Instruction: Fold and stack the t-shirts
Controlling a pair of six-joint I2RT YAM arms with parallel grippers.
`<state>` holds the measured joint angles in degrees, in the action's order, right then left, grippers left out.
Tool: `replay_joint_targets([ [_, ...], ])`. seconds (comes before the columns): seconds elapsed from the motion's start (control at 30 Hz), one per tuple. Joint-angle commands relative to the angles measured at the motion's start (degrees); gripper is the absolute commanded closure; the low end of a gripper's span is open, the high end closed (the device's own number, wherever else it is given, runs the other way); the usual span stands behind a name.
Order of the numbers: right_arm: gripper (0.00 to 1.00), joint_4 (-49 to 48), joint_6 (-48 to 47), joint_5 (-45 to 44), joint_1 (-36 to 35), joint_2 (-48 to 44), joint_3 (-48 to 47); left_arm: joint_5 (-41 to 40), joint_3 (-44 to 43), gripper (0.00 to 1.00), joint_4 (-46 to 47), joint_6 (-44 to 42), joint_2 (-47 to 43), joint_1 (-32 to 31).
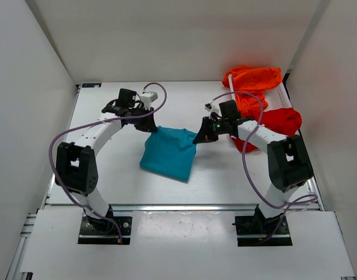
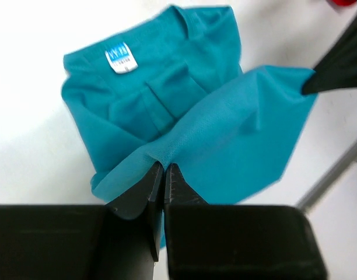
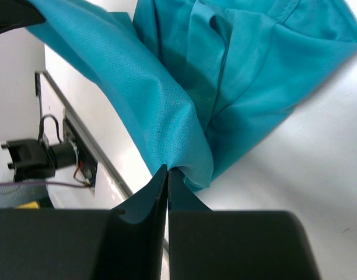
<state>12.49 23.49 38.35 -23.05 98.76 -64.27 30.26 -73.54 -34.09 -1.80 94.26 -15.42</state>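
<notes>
Fingers (image 3: 144, 205) clamp an edge of the teal t-shirt (image 3: 248, 76).

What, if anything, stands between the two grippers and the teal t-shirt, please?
Nothing visible does: the left gripper and the right gripper are each shut on an edge of the teal t-shirt.

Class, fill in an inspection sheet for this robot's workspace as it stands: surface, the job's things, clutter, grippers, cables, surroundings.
surface: white table, no marks or spills visible.
job's things: teal t-shirt mid-table, partly folded, one edge lifted; red t-shirt and orange t-shirt bunched at the far right, unfolded.
clutter: only a white rim showing between the orange and red shirts; what it belongs to cannot be told.
grippers: left gripper and right gripper each pinch the teal shirt's raised edge.
cables: purple cables loop loosely along both arms, none touching the shirts.
surroundings: white walls on three sides.
</notes>
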Motion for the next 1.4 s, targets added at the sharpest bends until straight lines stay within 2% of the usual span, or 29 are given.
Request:
replay_joint_targets([
  [0.0, 1.0, -5.3, 1.8, 0.9, 2.0, 1.8, -2.2, -1.8, -4.2, 1.0, 5.6, 1.3, 3.3, 0.6],
  [0.17, 0.99, -8.4, 1.9, 1.5, 4.5, 7.9, -5.3, -5.0, -8.4, 0.97, 9.3, 3.4, 11.9, 1.9],
  [0.3, 0.85, -8.0, 1.4, -1.2, 6.2, 14.4, -10.3, -8.4, -11.2, 0.93, 11.5, 3.3, 16.1, 2.2],
  [0.37, 0.72, -7.5, 1.1, -2.7, 7.0, 17.9, -14.7, -9.9, -12.5, 0.83, 12.0, 3.0, 18.7, 1.9],
  [0.4, 0.71, -6.5, 0.8, -3.2, 7.3, 18.9, -16.1, -11.4, -13.5, 0.79, 12.4, 3.1, 19.1, 2.0],
  [0.43, 0.7, -4.9, 0.0, -4.0, 7.2, 20.6, -19.1, -12.1, -13.9, 0.71, 12.7, 2.9, 20.1, 2.1],
  [0.57, 0.75, 1.8, -3.4, -8.8, 6.6, 23.7, -29.3, -16.5, -16.7, 0.42, 13.0, 4.4, 21.8, 2.8],
  [0.63, 0.76, 3.2, -4.1, -9.6, 6.2, 23.1, -30.4, -17.9, -17.7, 0.22, 12.3, 4.1, 21.5, 2.9],
  [0.83, 0.75, 8.5, -7.7, -11.4, 5.0, 15.0, -28.4, -17.4, -15.4, 0.02, 8.9, 1.9, 16.1, 2.9],
  [0.97, 0.72, 12.2, -11.6, -17.4, 3.5, 4.1, -22.5, -15.7, -9.9, 0.01, 6.8, -1.2, 13.0, 1.7],
  [1.1, 0.7, 13.0, -9.6, -18.0, 4.0, -6.2, -14.4, -12.0, -9.6, 0.02, 1.9, -0.1, 16.7, 2.5],
  [1.27, 0.7, 16.2, -9.3, -20.2, 4.5, -12.7, -10.1, -5.1, -8.1, 0.02, -1.2, -0.2, 20.8, 2.9],
  [1.37, 0.69, 18.4, -9.3, -21.5, 4.1, -14.3, -10.5, -8.3, -5.0, 0.02, 1.8, -0.7, 18.9, 0.1],
])
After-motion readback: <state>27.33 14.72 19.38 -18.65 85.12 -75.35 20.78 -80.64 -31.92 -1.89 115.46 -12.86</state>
